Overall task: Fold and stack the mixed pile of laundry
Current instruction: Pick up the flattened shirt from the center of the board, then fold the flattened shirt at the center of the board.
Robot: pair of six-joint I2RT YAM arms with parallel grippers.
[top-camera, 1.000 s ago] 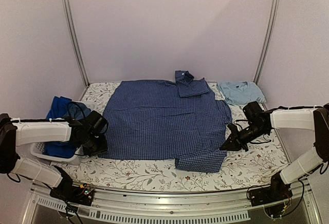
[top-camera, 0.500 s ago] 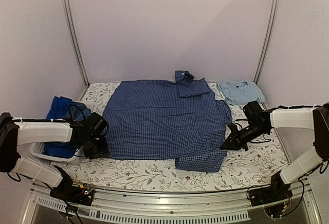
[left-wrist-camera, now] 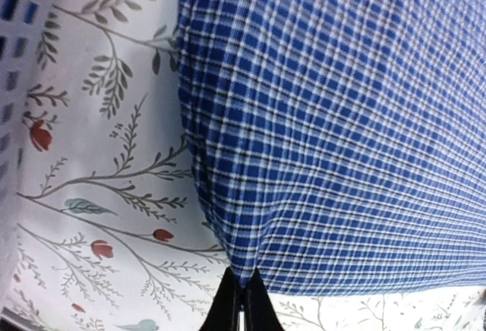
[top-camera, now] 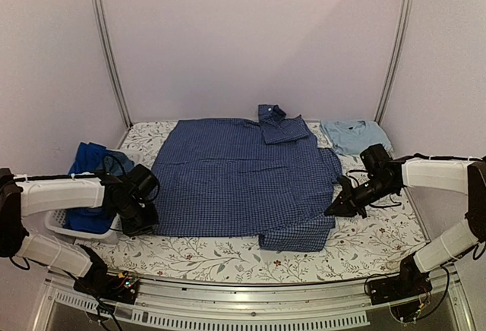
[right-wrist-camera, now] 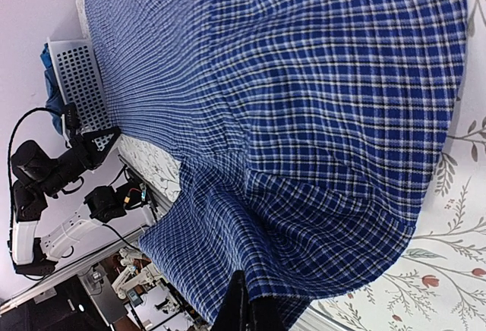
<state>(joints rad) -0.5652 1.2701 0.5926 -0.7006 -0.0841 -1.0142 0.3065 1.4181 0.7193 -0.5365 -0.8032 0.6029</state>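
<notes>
Looking at the near edge of the bench first, what does each gripper do? (Ana)

The left gripper is clenched on the near left corner of the checked shirt; the wrist view shows the hem ending right between its closed jaws. The right gripper is clenched too, and it pinches the near right edge of the same shirt, beside a doubled part of the cloth. (Tomas)

And where does this shirt lie? (Ana)

It lies spread flat in the middle of the bench, between the two arms, with the collar at the right side. I judge that it is only laid out and its folding is just at the beginning. (Tomas)

What is beyond it? (Ana)

On the left, the white basket holds a bright blue piece, not folded, just beside the left arm. In the far right corner the light-blue shirt lies as a small flat rectangle, so it looks folded already. (Tomas)

So how much is done? (Ana)

One garment seems finished, one is in hand, and at least one waits in the basket. No garment lies on another, so the stack is not yet made. (Tomas)
</notes>
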